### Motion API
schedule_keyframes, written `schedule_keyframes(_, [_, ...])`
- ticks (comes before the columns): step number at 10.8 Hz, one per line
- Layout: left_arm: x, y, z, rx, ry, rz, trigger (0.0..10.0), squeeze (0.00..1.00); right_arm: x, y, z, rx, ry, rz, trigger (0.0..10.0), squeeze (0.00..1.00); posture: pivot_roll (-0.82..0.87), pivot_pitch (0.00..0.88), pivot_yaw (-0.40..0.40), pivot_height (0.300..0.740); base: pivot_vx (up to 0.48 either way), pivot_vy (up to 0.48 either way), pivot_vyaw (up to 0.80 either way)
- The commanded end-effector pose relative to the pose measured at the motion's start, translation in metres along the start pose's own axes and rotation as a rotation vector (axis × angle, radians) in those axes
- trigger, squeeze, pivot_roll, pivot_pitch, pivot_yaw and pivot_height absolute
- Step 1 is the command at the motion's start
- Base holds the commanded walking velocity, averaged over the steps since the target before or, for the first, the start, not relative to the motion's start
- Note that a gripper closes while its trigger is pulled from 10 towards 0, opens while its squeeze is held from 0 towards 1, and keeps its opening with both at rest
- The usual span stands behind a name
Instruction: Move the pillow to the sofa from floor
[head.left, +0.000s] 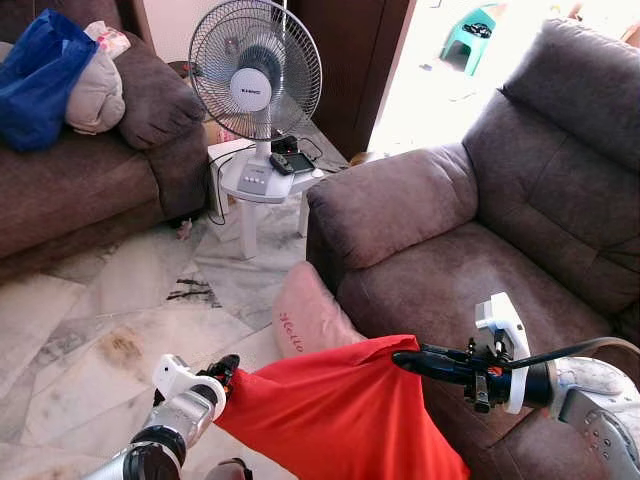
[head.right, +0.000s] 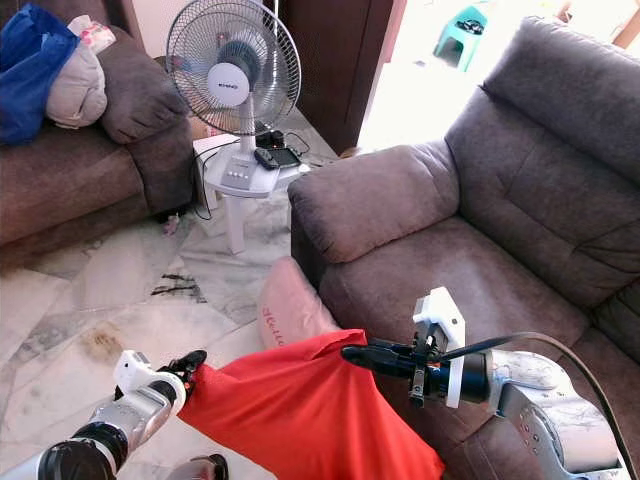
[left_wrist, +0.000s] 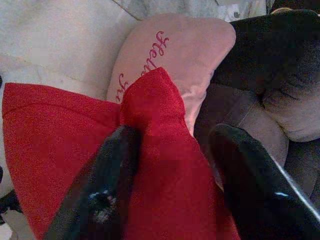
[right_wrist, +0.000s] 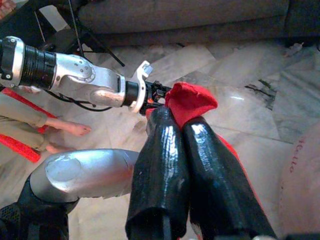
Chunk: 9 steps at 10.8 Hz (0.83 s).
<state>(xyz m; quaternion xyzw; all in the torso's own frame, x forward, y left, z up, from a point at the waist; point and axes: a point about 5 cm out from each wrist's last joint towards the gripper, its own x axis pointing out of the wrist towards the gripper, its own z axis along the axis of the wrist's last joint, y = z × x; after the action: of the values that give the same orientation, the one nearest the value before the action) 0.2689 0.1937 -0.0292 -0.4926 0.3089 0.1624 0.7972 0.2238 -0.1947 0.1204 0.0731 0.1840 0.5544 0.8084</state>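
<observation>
Head views: both grippers hold one red pillow (head.left: 335, 415) between them, lifted off the floor (head.left: 90, 330) in front of the sofa (head.left: 500, 230).

Left gripper (head.left: 225, 372): low at the pillow's left corner. Left wrist view has red fabric bunched against one finger (left_wrist: 107, 175), other finger standing off to the side with a gap, so the jaws look partly open around the corner. Whether the pinch is firm I cannot tell.

Right gripper (head.left: 405, 360): at the pillow's upper right corner, over the front edge of the sofa seat. Right wrist view shows the two fingers (right_wrist: 165, 170) pressed together with a red tip (right_wrist: 192, 100) sticking out past them, closed on the fabric.

Red pillow hangs stretched between the two corners, sagging toward the bottom of frame, its right part overlapping the seat front. Not resting on the seat as far as I can see.

Pink pillow (head.left: 310, 315) with red script lettering stands on the floor leaning against the sofa base, just behind the red one, below the armrest (head.left: 385, 200).

Background: fan (head.left: 255, 75) on a small white table (head.left: 260, 185), with a dark device just beside the fan base. Second sofa (head.left: 90, 170) on the robot's left carries a blue bag (head.left: 40, 75) and a beige bundle (head.left: 95, 95). Right wrist view also catches a person's bare foot (right_wrist: 70, 129) on the floor.
</observation>
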Motion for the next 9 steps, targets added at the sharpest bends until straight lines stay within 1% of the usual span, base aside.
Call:
schedule_keyframes(1, [-0.0001, 0.0027, -0.0072, 0.019, 0.034, 0.017, 0.0, 0.00, -0.0034, 0.0056, 0.0232, -0.096, -0.066, 0.029, 10.0, 0.00, -0.10, 0.055, -0.140, 0.740, 0.000, 0.000, 0.00])
schedule_keyframes(7, [0.0004, 0.0010, -0.0087, 0.011, 0.039, 0.009, 0.0, 0.00, -0.0026, 0.0053, 0.0218, -0.096, -0.052, 0.032, 10.0, 0.00, -0.10, 0.049, -0.141, 0.740, 0.000, 0.000, 0.00])
schedule_keyframes(9, [0.0005, 0.0002, -0.0105, 0.027, 0.046, -0.002, 0.0, 0.00, -0.0014, 0.0052, 0.0211, -0.095, -0.050, 0.034, 10.0, 0.00, -0.10, 0.047, -0.140, 0.740, 0.000, 0.000, 0.00])
